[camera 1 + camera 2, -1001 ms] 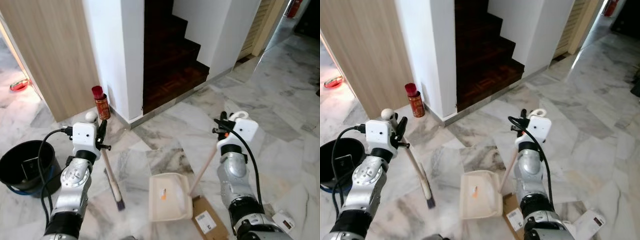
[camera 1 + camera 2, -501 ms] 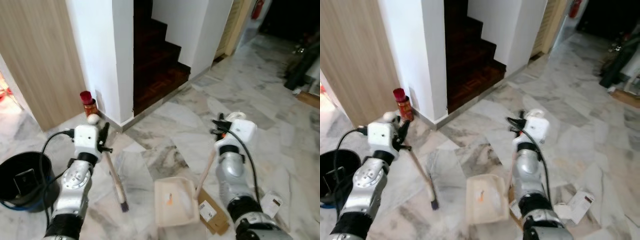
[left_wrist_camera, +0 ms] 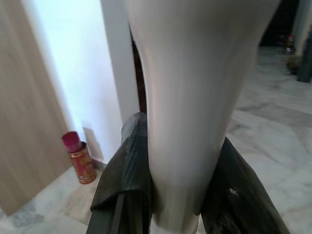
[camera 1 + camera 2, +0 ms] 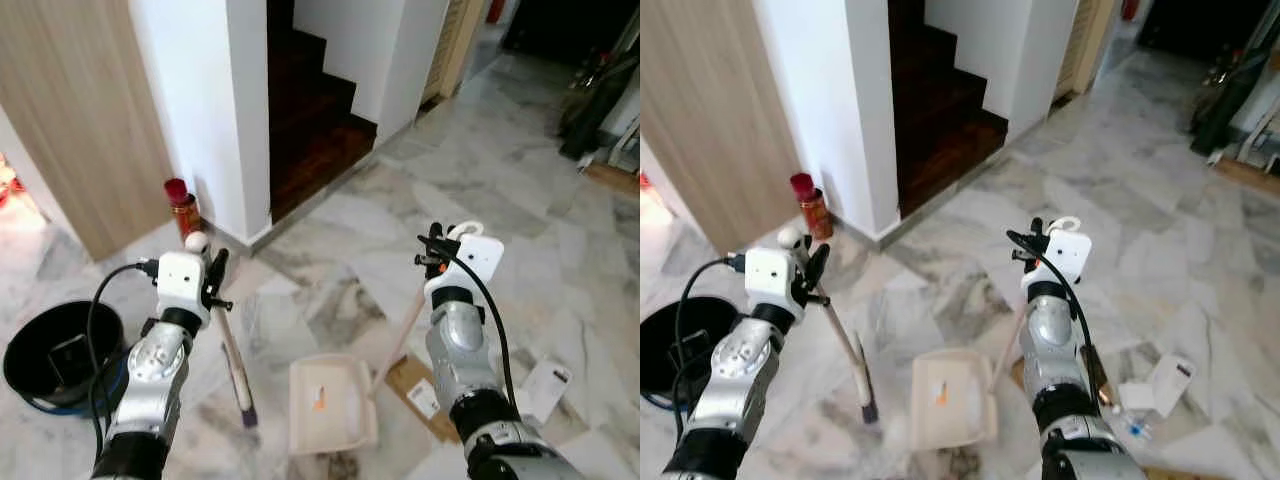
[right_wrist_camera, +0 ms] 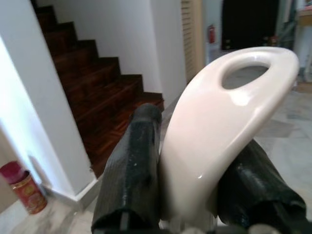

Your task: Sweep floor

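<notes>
Both arms have stayed clamped on their tools while the camera swings right, bringing more of the marble floor (image 4: pixel 540 200) and some dark clutter at the far right into sight. Left gripper (image 4: pixel 207 283) is closed around the pale handle of the broom (image 4: pixel 232 358), its black fingers (image 3: pixel 124 175) pressed to either side of the shaft in the wrist view. That broom slants down, its dark bristle end touching the floor just beside the dustpan (image 4: pixel 329 404). Right gripper (image 4: pixel 436 256) is clamped on the looped top of the dustpan's long handle (image 4: pixel 402 332), black fingers (image 5: pixel 134 161) on both sides of the cream loop. Cream pan lies flat on the floor between the two arms, with a small orange scrap inside it. Cardboard piece (image 4: pixel 423 392) with a white label lies just beside the pan's right edge, and a white packet (image 4: pixel 548 383) sits farther right. Black bucket (image 4: pixel 55 350) stands at the left, near the left arm. Red-capped can (image 4: pixel 183 208) stands against the white wall by the wooden panel. Dark wooden stairs (image 4: pixel 310 110) rise behind the wall corner.
</notes>
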Robot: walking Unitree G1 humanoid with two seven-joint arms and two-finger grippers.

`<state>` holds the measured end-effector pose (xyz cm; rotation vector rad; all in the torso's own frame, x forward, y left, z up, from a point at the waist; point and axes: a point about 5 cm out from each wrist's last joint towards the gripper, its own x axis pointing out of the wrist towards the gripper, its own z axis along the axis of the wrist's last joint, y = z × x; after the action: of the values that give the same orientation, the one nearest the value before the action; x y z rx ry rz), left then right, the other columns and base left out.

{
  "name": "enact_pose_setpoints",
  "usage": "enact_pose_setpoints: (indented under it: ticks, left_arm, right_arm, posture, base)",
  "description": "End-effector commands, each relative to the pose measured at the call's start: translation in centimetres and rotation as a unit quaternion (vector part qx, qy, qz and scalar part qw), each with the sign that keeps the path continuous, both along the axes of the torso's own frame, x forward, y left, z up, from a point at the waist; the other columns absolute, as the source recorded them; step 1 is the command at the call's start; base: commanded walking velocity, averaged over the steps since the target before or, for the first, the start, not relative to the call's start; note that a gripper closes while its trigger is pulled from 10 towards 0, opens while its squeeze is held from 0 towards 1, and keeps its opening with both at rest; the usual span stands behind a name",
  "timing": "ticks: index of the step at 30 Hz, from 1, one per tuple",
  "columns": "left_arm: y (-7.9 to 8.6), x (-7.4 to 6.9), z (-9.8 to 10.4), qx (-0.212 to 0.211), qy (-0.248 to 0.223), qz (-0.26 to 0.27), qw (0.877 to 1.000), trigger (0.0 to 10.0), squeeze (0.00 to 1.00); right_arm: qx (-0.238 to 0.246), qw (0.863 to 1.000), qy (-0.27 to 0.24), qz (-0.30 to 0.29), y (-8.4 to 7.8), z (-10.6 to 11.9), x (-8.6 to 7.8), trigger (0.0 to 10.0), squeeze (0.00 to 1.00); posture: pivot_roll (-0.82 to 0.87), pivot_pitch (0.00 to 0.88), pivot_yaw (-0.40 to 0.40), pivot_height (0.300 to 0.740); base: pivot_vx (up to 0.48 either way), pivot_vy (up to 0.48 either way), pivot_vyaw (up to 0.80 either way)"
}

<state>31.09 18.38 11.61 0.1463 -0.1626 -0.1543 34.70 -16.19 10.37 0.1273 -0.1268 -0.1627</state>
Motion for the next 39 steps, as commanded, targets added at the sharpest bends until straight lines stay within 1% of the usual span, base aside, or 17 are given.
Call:
enact_pose_setpoints:
  ticks: [1, 9, 16, 23, 29, 31, 39]
  left_arm:
    - [-0.32, 0.09, 1.09, -0.002, -0.022, -0.012, 1.0, 10.0, 0.0]
    - [-0.62, -0.21, 0.87, 0.001, 0.0, -0.054, 0.999, 10.0, 0.0]
    - [-0.25, -0.33, 0.99, 0.001, 0.003, -0.053, 0.999, 10.0, 0.0]
    - [-0.43, -0.47, 0.97, -0.008, 0.01, -0.053, 0.998, 10.0, 0.0]
    - [-0.28, -0.47, 1.05, -0.007, 0.012, -0.051, 0.999, 10.0, 0.0]
    - [-0.23, -0.5, 1.12, -0.006, 0.013, -0.051, 0.999, 10.0, 0.0]
    - [0.04, -0.5, 1.21, -0.005, 0.016, -0.048, 0.999, 10.0, 0.0]
  right_arm:
    - [0.003, 1.0, -0.023, 0.003, 0.37, 1.02, 0.4, 10.0, 0.0]
    - [0.008, 1.0, -0.019, 0.006, 0.94, 0.72, 0.32, 10.0, 0.0]
    - [0.011, 1.0, -0.017, 0.005, 1.04, 0.58, 0.29, 10.0, 0.0]
    - [0.001, 1.0, -0.017, 0.001, 0.82, 0.64, 0.32, 10.0, 0.0]
    - [0.0, 1.0, -0.014, -0.001, 0.79, 0.52, 0.26, 10.0, 0.0]
    - [0.006, 1.0, -0.012, -0.003, 0.79, 0.43, 0.26, 10.0, 0.0]
    - [0.005, 1.0, -0.013, -0.002, 0.98, 0.5, 0.32, 10.0, 0.0]
  posture:
    - [0.17, 0.0, -0.045, 0.74]
    - [0.18, 0.0, -0.032, 0.74]
    - [0.18, 0.0, -0.023, 0.74]
    - [0.18, 0.0, -0.017, 0.74]
    - [0.19, 0.0, -0.014, 0.74]
    - [0.19, 0.0, -0.013, 0.74]
    - [0.2, 0.0, -0.009, 0.74]
  base:
    - [0.0, 0.0, 0.0]
    - [0.0, 0.0, 0.0]
    - [0.0, 0.0, 0.0]
    - [0.0, 0.0, 0.06]
    - [0.0, 0.358, 0.53]
    - [0.0, 0.334, 0.0]
    - [0.0, 0.306, 0.0]
